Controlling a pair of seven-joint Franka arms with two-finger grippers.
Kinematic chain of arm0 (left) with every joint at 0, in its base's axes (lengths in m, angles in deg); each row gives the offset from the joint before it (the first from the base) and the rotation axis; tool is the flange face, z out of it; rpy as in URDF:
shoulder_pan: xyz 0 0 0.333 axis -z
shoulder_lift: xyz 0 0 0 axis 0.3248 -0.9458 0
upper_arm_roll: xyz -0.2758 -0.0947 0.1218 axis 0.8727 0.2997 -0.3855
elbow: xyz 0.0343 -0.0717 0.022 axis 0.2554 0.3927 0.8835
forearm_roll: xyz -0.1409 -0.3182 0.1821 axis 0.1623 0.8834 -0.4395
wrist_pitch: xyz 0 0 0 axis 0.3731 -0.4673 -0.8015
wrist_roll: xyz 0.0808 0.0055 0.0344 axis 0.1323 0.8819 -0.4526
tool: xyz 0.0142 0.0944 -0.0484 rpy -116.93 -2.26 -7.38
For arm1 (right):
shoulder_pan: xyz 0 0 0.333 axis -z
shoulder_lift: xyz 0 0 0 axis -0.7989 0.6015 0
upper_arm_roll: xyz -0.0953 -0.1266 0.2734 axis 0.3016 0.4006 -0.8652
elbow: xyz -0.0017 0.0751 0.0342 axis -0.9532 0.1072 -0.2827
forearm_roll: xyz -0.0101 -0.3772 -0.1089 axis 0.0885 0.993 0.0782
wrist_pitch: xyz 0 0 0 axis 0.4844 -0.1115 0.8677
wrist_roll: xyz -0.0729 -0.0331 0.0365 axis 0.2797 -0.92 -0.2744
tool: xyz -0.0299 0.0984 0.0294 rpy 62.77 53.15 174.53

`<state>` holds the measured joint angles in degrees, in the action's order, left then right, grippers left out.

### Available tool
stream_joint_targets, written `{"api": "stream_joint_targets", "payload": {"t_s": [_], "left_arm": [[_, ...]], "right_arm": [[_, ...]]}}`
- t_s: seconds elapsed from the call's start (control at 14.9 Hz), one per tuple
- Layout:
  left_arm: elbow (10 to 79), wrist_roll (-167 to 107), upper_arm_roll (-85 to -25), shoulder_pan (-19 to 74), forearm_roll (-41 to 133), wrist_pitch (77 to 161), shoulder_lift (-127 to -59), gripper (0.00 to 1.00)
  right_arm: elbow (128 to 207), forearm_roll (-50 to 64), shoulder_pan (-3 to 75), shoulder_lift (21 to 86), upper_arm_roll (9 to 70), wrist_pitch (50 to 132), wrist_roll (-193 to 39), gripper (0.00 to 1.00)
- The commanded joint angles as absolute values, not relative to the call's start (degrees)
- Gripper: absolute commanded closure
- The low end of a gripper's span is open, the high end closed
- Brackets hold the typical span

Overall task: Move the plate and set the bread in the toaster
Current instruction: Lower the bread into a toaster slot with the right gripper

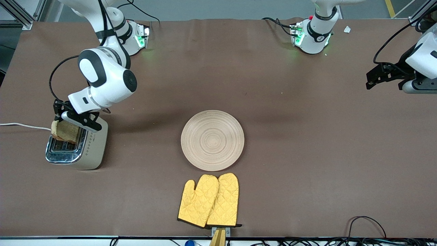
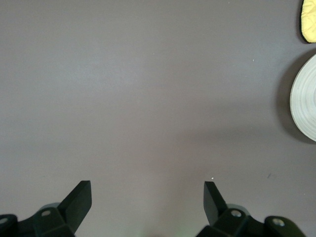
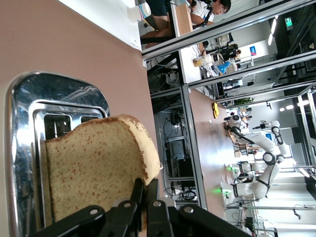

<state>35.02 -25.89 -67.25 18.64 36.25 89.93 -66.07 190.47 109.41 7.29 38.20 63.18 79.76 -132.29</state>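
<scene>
Right gripper (image 1: pixel 73 123) sits over the toaster (image 1: pixel 76 147), which stands at the right arm's end of the worktop (image 1: pixel 307 153). I see its fingers (image 3: pixel 140 197) clamped on the bread (image 1: pixel 65 131), pinching the slice by its crust edge; in the right wrist view the two fingers press close together with only the thin edge of the slice between them, and the rest of the slice hangs out past the fingertips toward the toaster's chrome top. The bread (image 3: pixel 96 168) stands on edge, lower part down at one of the slots; I cannot tell how deep it sits. The other slot beside it shows open and dark. A white cord (image 1: pixel 24 126) runs off the toaster toward the worktop's edge. The plate (image 1: pixel 212 140) lies flat mid-worktop, well apart from the toaster, toward the left arm's end from it. A pair of yellow oven mitts (image 1: pixel 209 201) lies just beside the plate, nearer the front camera than it. Left gripper (image 1: pixel 379 77) hangs over bare worktop at the left arm's end, well apart from the plate, waiting; in the left wrist view its fingers (image 2: pixel 79 200) stand wide apart with nothing between them, and the plate's rim (image 2: pixel 305 98) shows at the edge of that view.
</scene>
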Motion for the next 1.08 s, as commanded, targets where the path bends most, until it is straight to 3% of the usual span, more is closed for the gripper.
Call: {"api": "stream_joint_targets", "payload": {"t_s": [0.0,0.88,0.94,1.01], "left_arm": [[33.8,-25.2,-67.0,18.3,36.3,88.8,-66.4,0.0],[33.7,-25.1,-67.3,18.3,36.2,87.7,-66.4,0.0],[33.6,-25.2,-67.3,18.3,36.2,87.7,-66.4,0.0],[33.7,-25.2,-67.3,18.3,36.2,87.7,-66.4,0.0]], "right_arm": [[192.4,112.3,9.4,37.1,63.0,83.0,-134.3,1.0],[192.1,113.3,10.7,43.1,62.6,86.1,-139.6,1.0],[192.1,113.2,10.4,44.0,62.6,86.0,-139.7,0.98],[192.0,112.9,9.8,44.9,62.5,85.5,-139.6,0.88]]}}
